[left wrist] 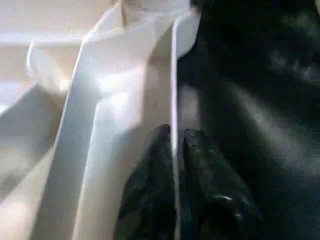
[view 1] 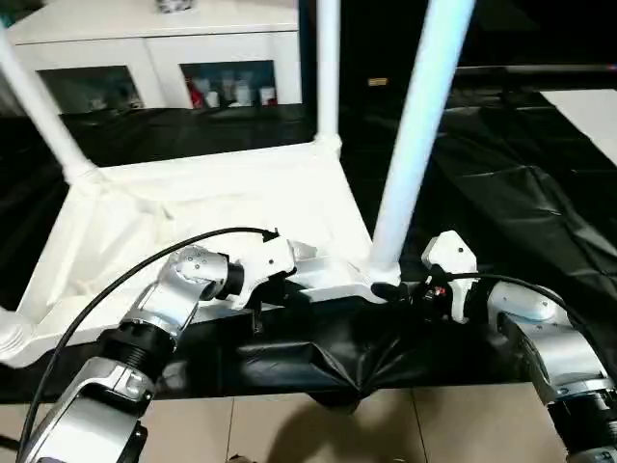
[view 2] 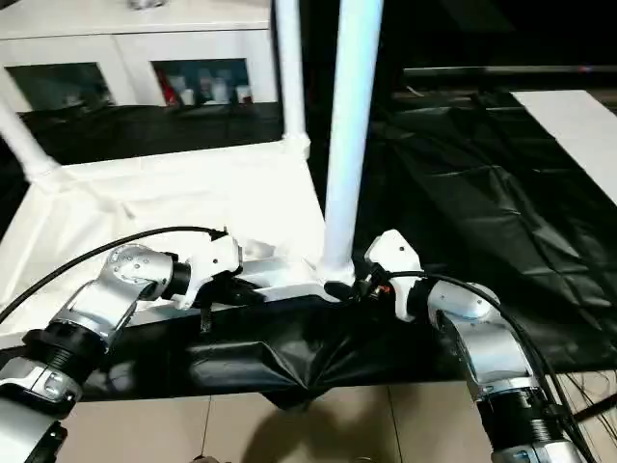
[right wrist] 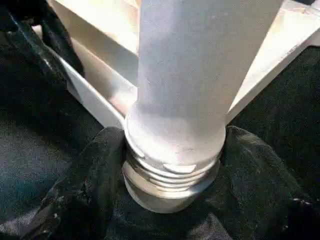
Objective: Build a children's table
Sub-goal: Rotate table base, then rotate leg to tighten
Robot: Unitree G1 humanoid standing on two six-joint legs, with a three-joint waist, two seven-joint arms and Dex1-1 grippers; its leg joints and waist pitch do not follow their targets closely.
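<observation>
Tabletop (view 1: 222, 207) lies upside down on black sheeting, legs up. The left gripper (left wrist: 175, 150) pinches its near rim; the right gripper (right wrist: 170, 165) clasps the leg (view 1: 416, 125) at five o'clock at its threaded base. Keep the rim steady and twist squarely.

Silver jointed forearms (view 1: 164, 309), white wrist housings (view 2: 390, 253), black cables (view 1: 106, 285), black, perhaps rubbery fingers (left wrist: 150, 200).

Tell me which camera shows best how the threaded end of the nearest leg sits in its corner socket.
Right wrist view: the leg's threaded end shows close, between the right gripper fingers. Both eye views show that leg upright, its base hidden by the gripper.
</observation>
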